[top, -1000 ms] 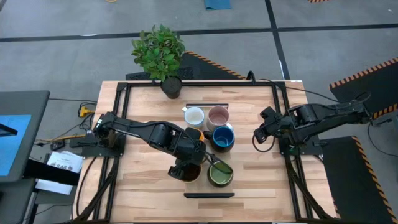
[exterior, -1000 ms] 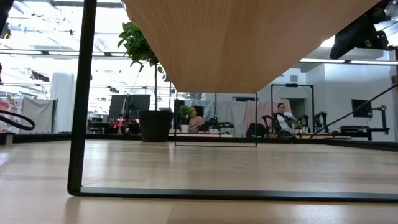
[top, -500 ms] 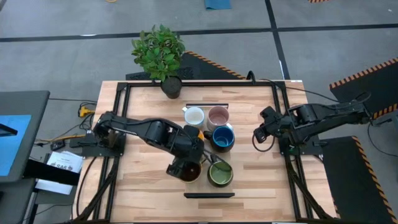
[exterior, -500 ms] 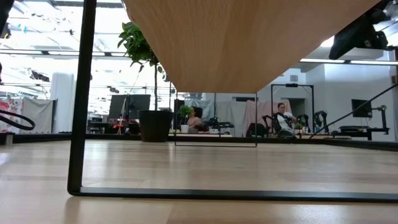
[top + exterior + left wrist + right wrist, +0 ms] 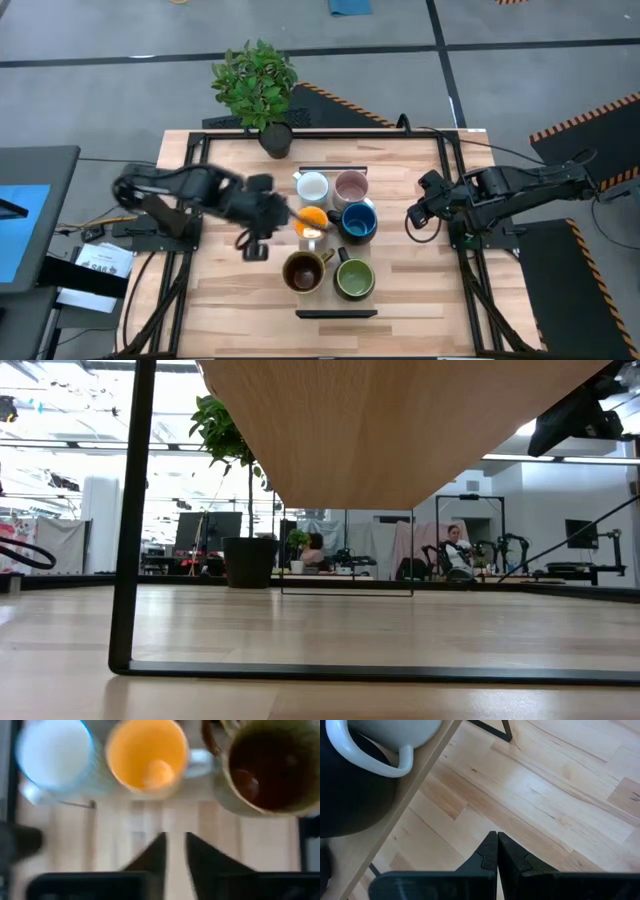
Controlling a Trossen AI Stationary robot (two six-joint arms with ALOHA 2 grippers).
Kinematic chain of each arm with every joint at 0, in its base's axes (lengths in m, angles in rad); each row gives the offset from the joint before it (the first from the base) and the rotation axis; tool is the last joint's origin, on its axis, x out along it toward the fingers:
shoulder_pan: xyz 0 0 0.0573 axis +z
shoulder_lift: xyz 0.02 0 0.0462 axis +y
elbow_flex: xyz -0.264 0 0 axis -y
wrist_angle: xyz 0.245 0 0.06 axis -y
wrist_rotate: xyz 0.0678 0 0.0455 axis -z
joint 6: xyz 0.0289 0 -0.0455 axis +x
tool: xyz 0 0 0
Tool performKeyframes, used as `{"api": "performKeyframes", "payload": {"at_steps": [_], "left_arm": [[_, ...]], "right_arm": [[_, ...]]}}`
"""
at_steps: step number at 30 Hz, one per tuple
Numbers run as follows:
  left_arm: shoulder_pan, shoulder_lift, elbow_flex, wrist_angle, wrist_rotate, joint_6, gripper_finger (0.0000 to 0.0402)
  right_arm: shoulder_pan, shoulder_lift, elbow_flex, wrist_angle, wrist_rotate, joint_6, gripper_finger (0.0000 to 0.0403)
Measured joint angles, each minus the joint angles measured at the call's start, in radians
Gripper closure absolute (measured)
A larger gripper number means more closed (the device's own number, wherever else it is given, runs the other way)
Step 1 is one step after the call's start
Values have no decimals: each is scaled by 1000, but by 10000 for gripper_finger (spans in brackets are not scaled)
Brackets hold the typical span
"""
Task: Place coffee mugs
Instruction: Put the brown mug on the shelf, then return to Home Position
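Six mugs stand in two rows of three at the table's middle in the high view: white (image 5: 313, 186), pinkish (image 5: 351, 186), orange (image 5: 312, 220), dark blue (image 5: 358, 222), brown (image 5: 303, 271) and green (image 5: 353, 279). My left gripper (image 5: 255, 246) hovers left of the orange and brown mugs and touches nothing. In its wrist view the fingers (image 5: 175, 840) stand a little open, with the white mug (image 5: 55, 752), the orange mug (image 5: 147, 755) and the brown mug (image 5: 270, 770) ahead. My right gripper (image 5: 412, 220) waits shut near the table's right side (image 5: 497, 837).
A potted plant (image 5: 258, 85) stands at the far edge. Black bars (image 5: 337, 313) lie on the near and far sides of the mugs. The low view looks under a raised wooden board (image 5: 400, 430) on a black frame (image 5: 130, 510). People sit in the room behind. Bare wood lies left and right.
My left gripper has drawn away from above the brown mug, quickly, toward the table's left edge and slightly toward the far edge. The brown mug, covered by the gripper before, now shows whole and stands where it was. The right arm has kept still.
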Motion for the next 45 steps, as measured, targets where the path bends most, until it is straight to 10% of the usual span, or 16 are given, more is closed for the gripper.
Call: {"api": "performKeyframes", "payload": {"at_steps": [7,12,34,45], "left_arm": [[-175,-306,-608,467,1,-379,399],[-238,-332,-829,796,73,-490,401],[-156,-213,-848,955,66,-348,401],[-38,-485,-820,766,-31,-144,401]], "right_arm": [[0,0,0,13,0,0,378],[0,0,0,43,0,0,378],[0,0,0,46,0,-3,378],[0,-1,0,99,0,-23,378]]}}
